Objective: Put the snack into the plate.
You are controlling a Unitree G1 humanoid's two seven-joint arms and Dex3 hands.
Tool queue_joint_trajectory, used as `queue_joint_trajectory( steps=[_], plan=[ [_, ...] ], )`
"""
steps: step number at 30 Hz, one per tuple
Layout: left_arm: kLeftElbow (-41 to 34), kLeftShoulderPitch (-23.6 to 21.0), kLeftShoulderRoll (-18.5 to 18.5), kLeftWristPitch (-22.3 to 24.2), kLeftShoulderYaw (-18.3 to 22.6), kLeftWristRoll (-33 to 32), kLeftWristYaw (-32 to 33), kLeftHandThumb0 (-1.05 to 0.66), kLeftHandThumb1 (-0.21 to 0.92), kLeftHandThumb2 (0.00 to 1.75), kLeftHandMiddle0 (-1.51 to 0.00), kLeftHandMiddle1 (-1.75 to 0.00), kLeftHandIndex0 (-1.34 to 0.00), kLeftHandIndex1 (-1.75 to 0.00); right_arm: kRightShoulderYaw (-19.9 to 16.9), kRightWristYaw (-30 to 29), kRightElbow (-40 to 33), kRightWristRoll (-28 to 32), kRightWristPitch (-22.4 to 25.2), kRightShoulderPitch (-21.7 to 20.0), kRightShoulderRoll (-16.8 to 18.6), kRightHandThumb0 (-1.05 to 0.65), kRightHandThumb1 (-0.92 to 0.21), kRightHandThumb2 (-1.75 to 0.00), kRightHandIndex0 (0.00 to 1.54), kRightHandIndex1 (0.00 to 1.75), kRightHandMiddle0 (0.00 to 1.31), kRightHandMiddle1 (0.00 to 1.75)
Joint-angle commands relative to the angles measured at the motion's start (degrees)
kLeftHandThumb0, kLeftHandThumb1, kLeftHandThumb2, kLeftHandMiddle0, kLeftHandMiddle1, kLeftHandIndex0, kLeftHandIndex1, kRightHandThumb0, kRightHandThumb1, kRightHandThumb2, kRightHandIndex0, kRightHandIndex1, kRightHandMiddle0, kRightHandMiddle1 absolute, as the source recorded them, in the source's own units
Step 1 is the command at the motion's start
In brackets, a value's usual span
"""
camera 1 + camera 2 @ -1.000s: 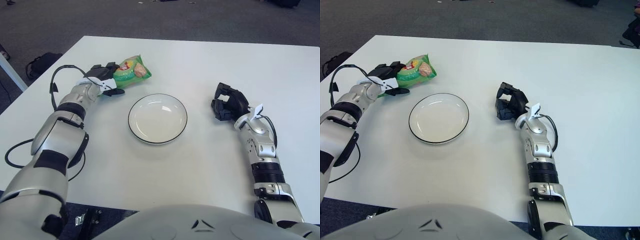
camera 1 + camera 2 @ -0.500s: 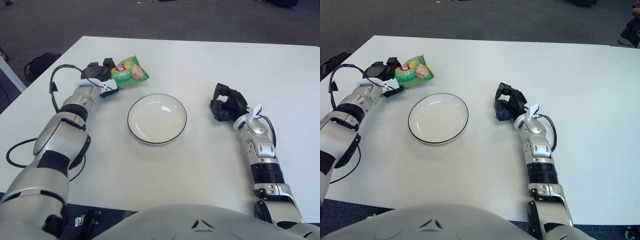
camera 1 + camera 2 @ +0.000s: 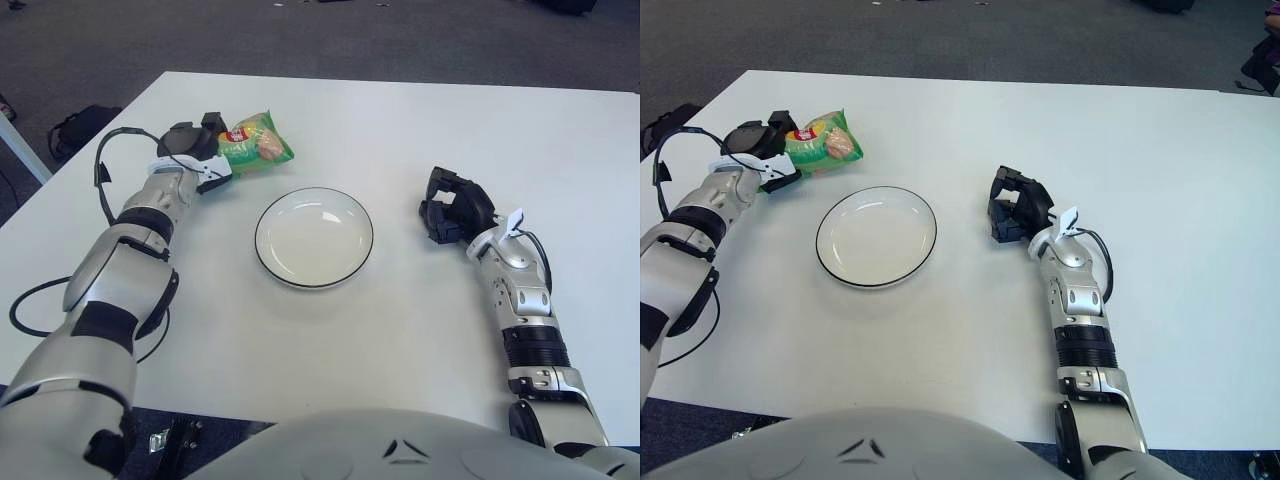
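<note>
Left hand [image 3: 195,160], fingers clamped on snack [image 3: 255,143], now shifted slightly left on table [image 3: 420,330]; still to carry right to plate [image 3: 314,237]. Right hand [image 3: 455,207] idle, fingers curled.

A white table [image 3: 400,120] fills most of the frame, its far edge running across the upper part. Beyond it lies dark grey carpet [image 3: 300,35]. A black bag [image 3: 82,127] sits on the carpet at the left edge, beside the table's corner. A black cable [image 3: 25,300] loops off the table's left side, lower left of the frame.
</note>
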Motion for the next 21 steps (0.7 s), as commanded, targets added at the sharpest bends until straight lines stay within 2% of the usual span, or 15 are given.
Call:
queue_joint_trajectory(
  steps=[1, 10, 15, 21],
  plan=[
    [-4.97, 1.35, 3.28, -4.18, 0.82, 0.44, 4.32, 0.0, 0.07, 1.56, -0.84, -1.6, -0.58, -1.75, 0.69, -0.11, 2.8, -0.55, 3.9, 3.02, -0.18, -0.53, -0.19, -1.48, 1.26, 1.75, 0.72, 1.75],
    [-14.32, 4.15, 4.07, -9.04, 5.26, -1.21, 10.36, 0.0, 0.04, 1.59, -0.85, -1.62, -0.59, -1.75, 0.83, -1.14, 3.21, -1.01, 5.02, 2.52, -0.41, -0.52, -0.21, -1.45, 1.25, 1.75, 0.7, 1.75],
    [-29.14, 8.26, 4.37, -8.2, 8.85, -1.22, 11.64, 0.0, 0.04, 1.6, -0.85, -1.63, -0.59, -1.75, 0.87, -1.52, 3.65, -1.04, 5.75, 2.13, -0.53, -0.52, -0.22, -1.43, 1.23, 1.75, 0.69, 1.75],
    [-36.98, 10.62, 4.77, -9.92, 10.99, 0.07, 13.33, 0.0, 0.0, 1.66, -0.85, -1.7, -0.63, -1.75, 0.88, -1.8, 4.13, -1.16, 5.53, 1.89, -0.48, -0.51, -0.23, -1.42, 1.22, 1.75, 0.68, 1.75]
  ],
)
